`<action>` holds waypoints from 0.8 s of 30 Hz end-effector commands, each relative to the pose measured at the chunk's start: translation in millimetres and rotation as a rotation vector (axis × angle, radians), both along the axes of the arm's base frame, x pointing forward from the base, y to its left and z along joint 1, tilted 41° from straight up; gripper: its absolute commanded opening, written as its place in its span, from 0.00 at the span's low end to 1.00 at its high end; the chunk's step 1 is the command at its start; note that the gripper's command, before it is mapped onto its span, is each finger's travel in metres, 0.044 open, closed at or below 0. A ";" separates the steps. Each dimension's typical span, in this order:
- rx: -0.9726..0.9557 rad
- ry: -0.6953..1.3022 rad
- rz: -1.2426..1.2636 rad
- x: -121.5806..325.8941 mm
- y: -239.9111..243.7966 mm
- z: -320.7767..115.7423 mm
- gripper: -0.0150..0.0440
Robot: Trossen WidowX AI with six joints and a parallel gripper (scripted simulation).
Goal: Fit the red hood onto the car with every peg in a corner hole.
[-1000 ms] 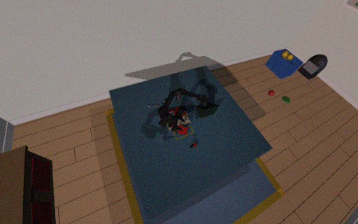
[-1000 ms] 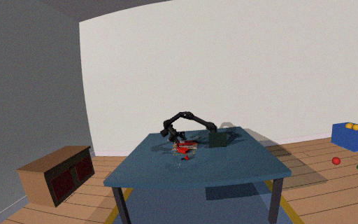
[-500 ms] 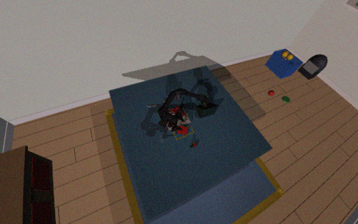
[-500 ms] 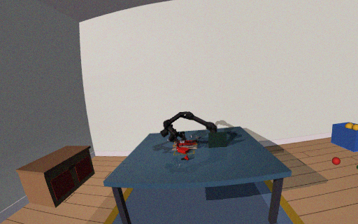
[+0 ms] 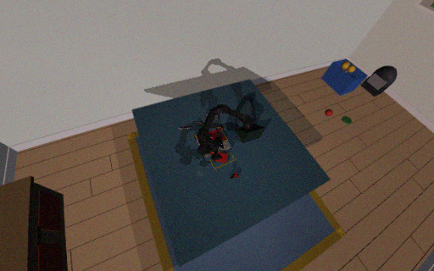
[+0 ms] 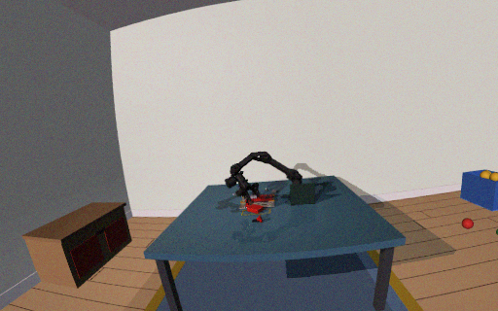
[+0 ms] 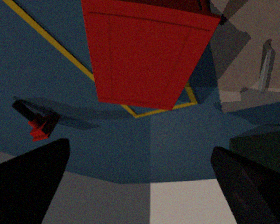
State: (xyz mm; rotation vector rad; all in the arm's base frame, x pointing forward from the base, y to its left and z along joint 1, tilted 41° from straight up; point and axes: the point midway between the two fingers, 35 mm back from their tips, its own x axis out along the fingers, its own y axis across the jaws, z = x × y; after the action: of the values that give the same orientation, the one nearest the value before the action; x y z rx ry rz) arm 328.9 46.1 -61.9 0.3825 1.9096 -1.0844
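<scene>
The red hood [image 5: 221, 159] [image 6: 254, 208] [image 7: 146, 60] lies on the table in a yellow outline. In the wrist view it fills the upper middle, beyond the fingertips and sideways between them. My gripper [image 7: 143, 151] is open, with nothing between its fingers; in the top and exterior views it is low beside the hood, on the chassis side. The red car chassis [image 5: 219, 134] [image 6: 266, 198] is in the jig just behind the hood, partly covered by the arm. The engine block and pegs cannot be made out.
A small red and black object [image 5: 235, 174] [image 6: 259, 219] [image 7: 40, 129] lies in front of the hood. A dark box [image 5: 251, 134] [image 6: 302, 193] stands at the arm's base, right of the jig. A thin pale object [image 5: 185, 128] lies left of the jig.
</scene>
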 end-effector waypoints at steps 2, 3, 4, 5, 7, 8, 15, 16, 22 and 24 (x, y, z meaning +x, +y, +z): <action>-0.218 -0.157 0.190 -8.5 10.2 -5.8 1.00; -0.263 -0.198 0.226 -8.9 11.3 -6.2 1.00; -0.307 -0.241 0.261 -9.2 12.5 -6.2 1.00; -0.350 -0.287 0.295 -9.5 13.9 -5.7 1.00; -0.422 -0.372 0.352 -9.9 16.8 -3.6 1.00; -0.440 -0.396 0.366 -10.0 17.7 -2.8 1.00; -0.446 -0.404 0.370 -10.0 18.0 -2.5 1.00; -0.446 -0.404 0.370 -10.0 17.9 -2.6 1.00; -0.446 -0.404 0.370 -10.0 15.7 -5.4 1.00; -0.446 -0.404 0.371 -10.1 14.6 -6.7 1.00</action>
State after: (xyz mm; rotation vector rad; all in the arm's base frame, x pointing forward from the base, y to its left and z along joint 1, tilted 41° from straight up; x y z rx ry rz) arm 319.0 62.4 -66.8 -0.0093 1.2778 -1.0489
